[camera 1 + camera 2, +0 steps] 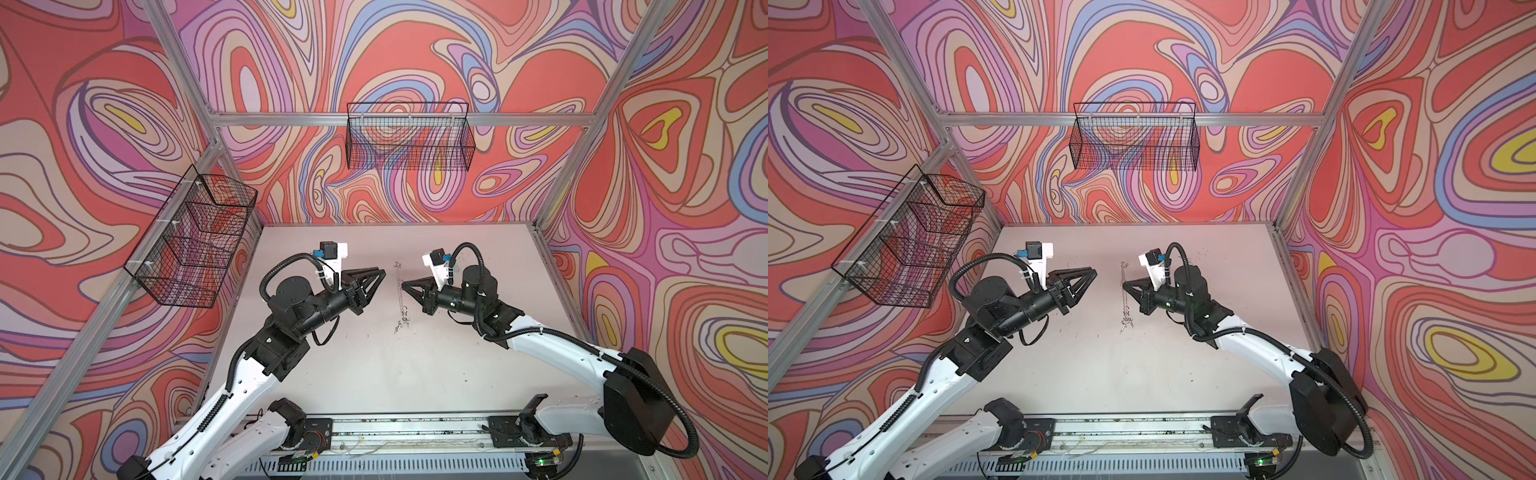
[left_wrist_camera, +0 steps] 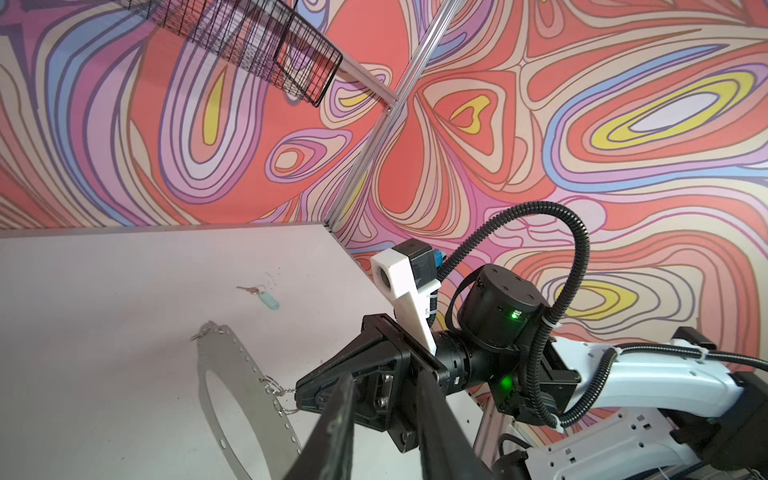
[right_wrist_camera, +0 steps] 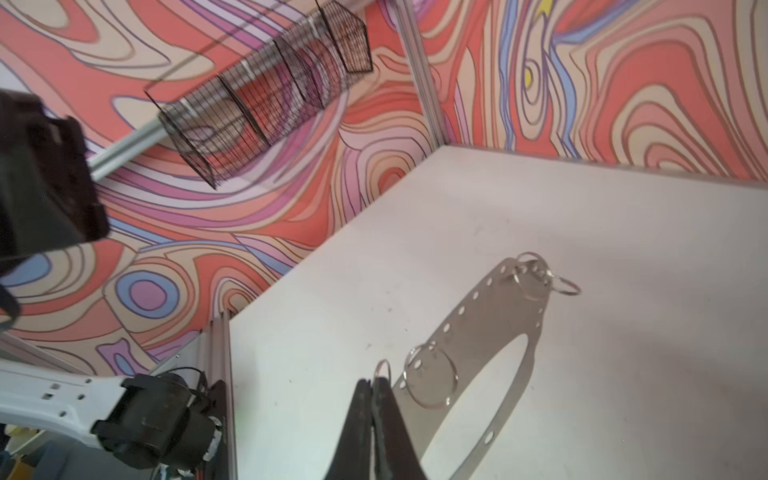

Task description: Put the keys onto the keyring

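While right gripper (image 3: 372, 384) pinches flat oval metal keyring (image 3: 478, 332) by wire loop (image 3: 382, 368) | left gripper (image 1: 381, 272) ajar, empty

The keyring (image 1: 400, 291) is between left gripper (image 1: 381, 274) and right gripper (image 1: 403, 284); a key (image 2: 248, 289) lies on the table (image 1: 374, 365), seemingly right of it.

Keyring (image 3: 486, 320) dull brushed metal; table (image 3: 623, 249) matt, smooth, scuffed.

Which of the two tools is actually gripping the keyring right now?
The right tool, pinched shut on a wire loop at the keyring rim. The left tool is apart from it, jaws parted and empty.
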Controlling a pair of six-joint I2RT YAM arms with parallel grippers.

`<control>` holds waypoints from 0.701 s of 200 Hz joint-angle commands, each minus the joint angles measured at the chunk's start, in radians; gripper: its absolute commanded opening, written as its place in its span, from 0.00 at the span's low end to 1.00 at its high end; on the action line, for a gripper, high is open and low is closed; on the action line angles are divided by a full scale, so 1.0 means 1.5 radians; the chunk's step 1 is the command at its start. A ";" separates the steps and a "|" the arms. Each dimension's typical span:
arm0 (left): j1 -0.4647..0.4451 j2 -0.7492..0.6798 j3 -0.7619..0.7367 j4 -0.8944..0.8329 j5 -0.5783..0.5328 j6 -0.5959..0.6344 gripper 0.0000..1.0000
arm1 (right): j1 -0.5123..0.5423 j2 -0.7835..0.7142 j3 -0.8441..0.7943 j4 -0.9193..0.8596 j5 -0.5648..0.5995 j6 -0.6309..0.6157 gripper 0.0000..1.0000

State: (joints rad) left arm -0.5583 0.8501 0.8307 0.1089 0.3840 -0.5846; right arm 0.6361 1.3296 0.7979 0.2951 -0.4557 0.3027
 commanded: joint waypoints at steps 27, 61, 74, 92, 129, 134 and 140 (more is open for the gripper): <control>-0.001 0.012 -0.077 -0.010 -0.046 0.002 0.34 | 0.002 0.013 -0.032 -0.056 0.069 -0.053 0.00; -0.001 0.021 -0.111 0.006 -0.048 -0.006 0.35 | 0.002 0.090 -0.007 -0.128 0.084 -0.061 0.00; -0.001 0.021 -0.117 0.008 -0.047 -0.006 0.35 | 0.002 0.094 -0.021 -0.132 0.099 -0.054 0.00; -0.001 0.024 -0.123 0.010 -0.048 -0.004 0.35 | 0.003 0.094 -0.045 -0.130 0.118 -0.041 0.00; -0.001 0.040 -0.119 0.015 -0.037 -0.002 0.35 | 0.003 0.074 -0.096 -0.117 0.116 0.009 0.00; -0.001 0.041 -0.118 0.015 -0.036 -0.002 0.35 | 0.002 0.068 -0.105 -0.110 0.113 0.015 0.00; -0.001 0.040 -0.119 0.016 -0.036 -0.004 0.35 | 0.002 0.060 -0.115 -0.104 0.111 0.023 0.00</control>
State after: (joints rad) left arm -0.5583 0.9024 0.6540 0.1043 0.3206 -0.5838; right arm 0.6361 1.4460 0.7055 0.1886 -0.2981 0.2813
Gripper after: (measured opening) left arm 0.350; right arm 0.047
